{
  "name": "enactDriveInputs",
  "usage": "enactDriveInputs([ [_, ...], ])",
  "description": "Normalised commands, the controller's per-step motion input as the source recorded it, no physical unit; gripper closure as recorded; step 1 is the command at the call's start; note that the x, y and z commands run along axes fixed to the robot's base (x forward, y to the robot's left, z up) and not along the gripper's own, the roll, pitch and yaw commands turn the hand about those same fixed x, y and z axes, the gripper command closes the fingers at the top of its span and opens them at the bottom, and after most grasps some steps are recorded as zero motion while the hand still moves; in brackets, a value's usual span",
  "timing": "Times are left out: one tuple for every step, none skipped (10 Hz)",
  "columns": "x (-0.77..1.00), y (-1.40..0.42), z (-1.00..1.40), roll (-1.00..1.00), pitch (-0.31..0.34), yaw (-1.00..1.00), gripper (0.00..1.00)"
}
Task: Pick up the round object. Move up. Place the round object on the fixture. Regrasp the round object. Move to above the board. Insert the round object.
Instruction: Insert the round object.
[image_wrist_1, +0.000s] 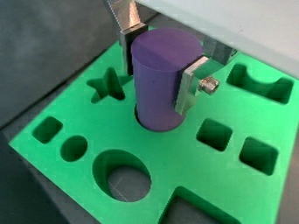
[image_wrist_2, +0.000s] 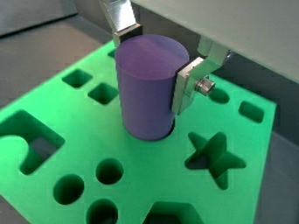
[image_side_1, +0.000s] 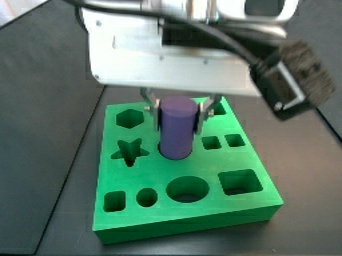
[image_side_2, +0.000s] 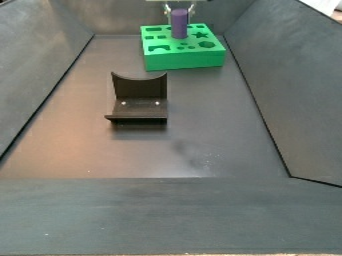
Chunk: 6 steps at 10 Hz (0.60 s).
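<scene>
Tool (image_wrist_1: 162, 59) hanging over the board (image_wrist_1: 70, 122), silver fingers (image_wrist_1: 194, 80) clamped on the upper sides of the round object (image_wrist_1: 158, 74). Holding the purple peg upright, its lower end sitting in one of the board's round holes near the middle, as seen in both wrist views (image_wrist_2: 149, 83). Flanking that hole: a star cut-out (image_wrist_1: 108, 86) to one side, square cut-outs (image_wrist_1: 215, 134) to the other. Showing the same in a side view: tool (image_side_1: 178, 103) beneath the white wrist housing (image_side_1: 147, 45), peg (image_side_1: 175, 128) standing between the star and the squares on the green board (image_side_1: 187, 215). Resting far off in a side view, board (image_side_2: 183, 58) at the back of the dark surface (image_side_2: 201, 140), peg (image_side_2: 177, 21) above it, fixture (image_side_2: 138, 97) well apart, nearer the camera, with nothing on it.
</scene>
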Motion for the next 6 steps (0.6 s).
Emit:
enactDriveInputs([
  [0.05, -0.07, -0.74, 0.25, -0.114, 0.04, 1.00],
  [0.03, -0.07, -0.73, 0.25, -0.114, 0.06, 1.00],
  [-0.06, -0.05, -0.63, 0.31, -0.156, 0.09, 1.00],
  [0.00, 0.00, 0.00, 0.00, -0.006, 0.00, 1.00],
  [0.00, 0.00, 0.00, 0.00, -0.010, 0.00, 1.00],
  [0.00, 0.00, 0.00, 0.00, 0.000, 0.00, 1.00],
])
